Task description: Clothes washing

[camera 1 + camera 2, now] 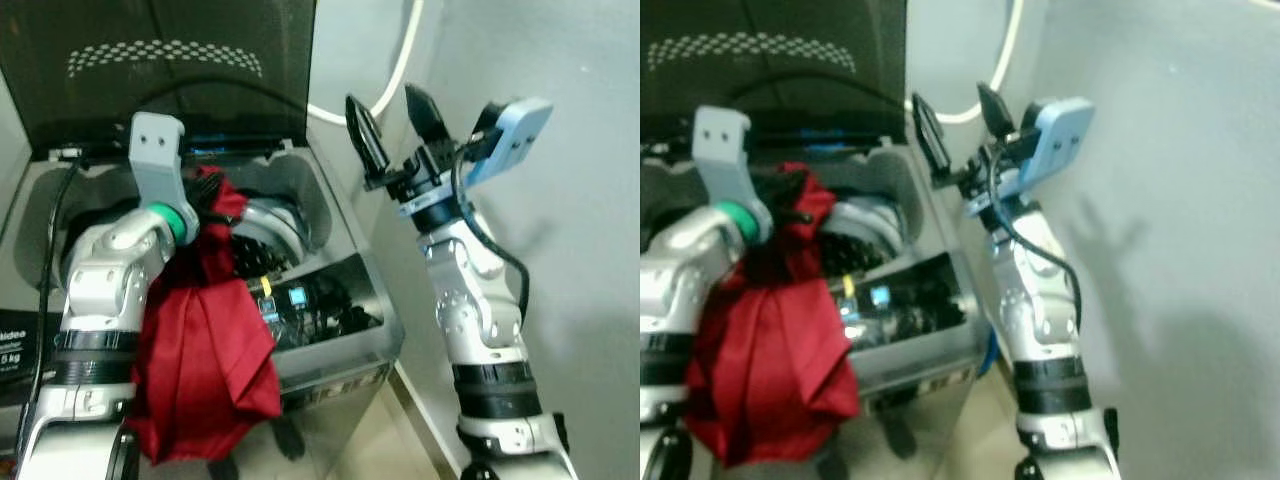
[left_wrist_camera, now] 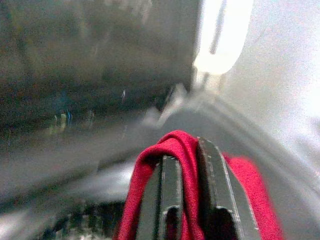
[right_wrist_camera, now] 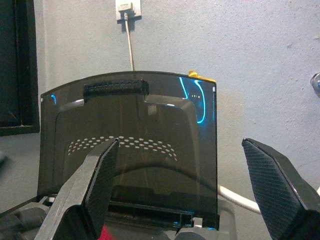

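A red garment (image 1: 205,345) hangs from my left gripper (image 1: 213,192), which is shut on its top fold above the open top-loading washing machine (image 1: 340,215). Most of the cloth drapes down over the machine's front, outside the drum (image 1: 270,235). In the left wrist view the red cloth (image 2: 182,150) is pinched between the two black fingers (image 2: 212,170). My right gripper (image 1: 398,125) is open and raised beside the machine's right rear corner, holding nothing. In the right wrist view its fingers (image 3: 90,192) stand wide apart before the raised dark lid (image 3: 130,145).
The dark lid (image 1: 165,65) stands upright behind the drum. A white hose (image 1: 395,75) curves along the grey wall (image 1: 560,280) close on the right. The control panel (image 1: 300,300) with lit icons lies at the machine's front. A wall socket (image 3: 126,7) is above the lid.
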